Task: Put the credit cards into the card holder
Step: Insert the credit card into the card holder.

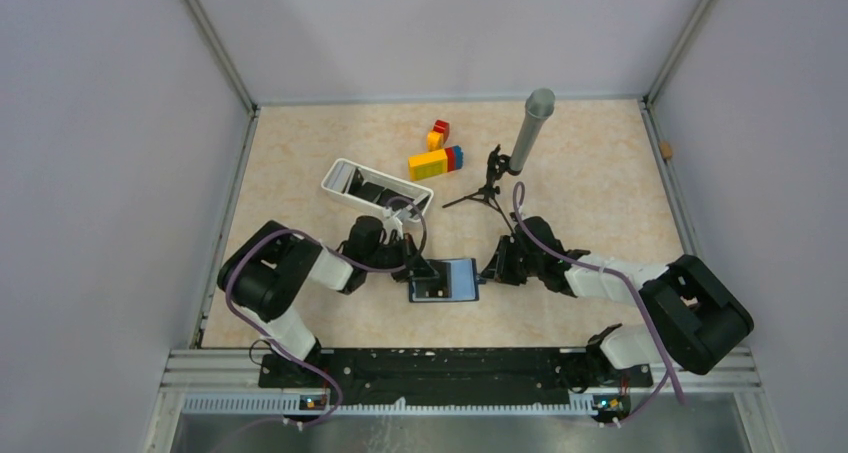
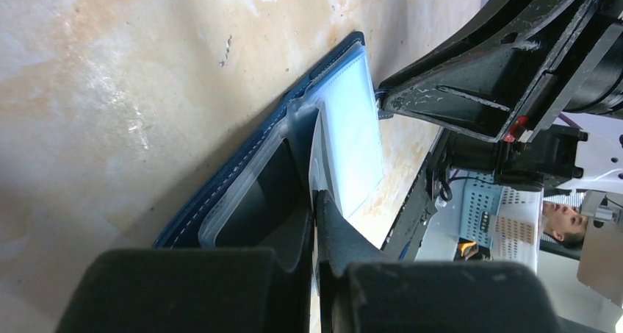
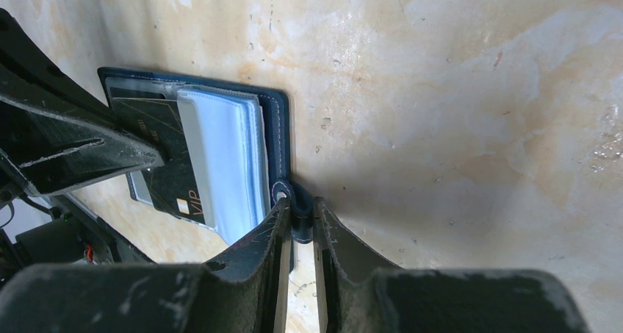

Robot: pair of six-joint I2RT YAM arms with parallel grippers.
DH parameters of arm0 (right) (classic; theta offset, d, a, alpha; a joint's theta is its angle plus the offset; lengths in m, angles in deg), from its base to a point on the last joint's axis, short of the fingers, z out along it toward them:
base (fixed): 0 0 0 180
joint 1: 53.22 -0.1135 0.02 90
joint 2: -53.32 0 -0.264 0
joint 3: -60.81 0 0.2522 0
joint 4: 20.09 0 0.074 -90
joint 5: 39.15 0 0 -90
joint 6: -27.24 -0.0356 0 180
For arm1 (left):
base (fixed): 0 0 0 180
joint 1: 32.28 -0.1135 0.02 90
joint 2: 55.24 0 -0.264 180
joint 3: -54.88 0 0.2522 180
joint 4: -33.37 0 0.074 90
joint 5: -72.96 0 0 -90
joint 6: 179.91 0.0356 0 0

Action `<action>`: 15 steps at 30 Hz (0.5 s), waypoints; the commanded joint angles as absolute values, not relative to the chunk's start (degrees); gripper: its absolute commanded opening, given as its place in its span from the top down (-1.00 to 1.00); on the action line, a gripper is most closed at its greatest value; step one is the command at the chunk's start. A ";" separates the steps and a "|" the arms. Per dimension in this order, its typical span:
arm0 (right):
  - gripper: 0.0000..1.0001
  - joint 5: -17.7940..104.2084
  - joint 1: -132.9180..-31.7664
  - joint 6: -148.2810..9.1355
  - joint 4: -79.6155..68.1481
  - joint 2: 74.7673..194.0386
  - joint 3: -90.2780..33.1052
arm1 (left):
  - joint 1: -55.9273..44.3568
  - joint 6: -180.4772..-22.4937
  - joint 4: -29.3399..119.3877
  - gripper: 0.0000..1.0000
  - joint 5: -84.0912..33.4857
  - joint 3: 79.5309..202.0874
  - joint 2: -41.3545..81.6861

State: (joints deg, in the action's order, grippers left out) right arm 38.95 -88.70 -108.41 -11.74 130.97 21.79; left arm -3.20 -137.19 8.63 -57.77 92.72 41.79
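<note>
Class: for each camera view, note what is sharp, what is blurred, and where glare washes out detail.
Top external: evenly lit and sharp, soft shadows only. Left wrist: the left gripper is a dark blur; clear sleeves in the card holder glare pale. Right wrist: the right gripper is blurred, yet "VIP" on the credit card reads clearly.

light bright, even | glare on table [image 2: 110, 105] | left claw [image 2: 314, 215] near-field blurred, dark

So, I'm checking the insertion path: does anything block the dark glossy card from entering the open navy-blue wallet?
No foreign object. The dark glossy card, in the left gripper, already overlaps the navy-blue wallet; only its own clear plastic sleeves lie against the card's edge.
</note>
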 commanded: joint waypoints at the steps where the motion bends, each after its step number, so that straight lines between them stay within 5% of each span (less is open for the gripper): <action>1: 0.68 41.00 -89.04 -107.23 -8.47 131.37 20.90 | -1.50 -138.00 5.78 1.00 -51.74 90.74 41.26; 13: 0.70 41.24 -89.07 -108.05 -8.93 130.22 20.99 | 3.92 -136.14 19.74 1.00 -41.70 94.93 37.46; 15: 0.70 41.48 -89.07 -108.11 -8.73 129.99 20.95 | 4.02 -135.37 23.93 0.87 -40.38 96.46 36.34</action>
State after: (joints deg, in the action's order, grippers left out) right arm 39.03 -88.70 -108.43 -11.72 130.88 21.79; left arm 3.37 -138.94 13.39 -47.06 94.03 38.23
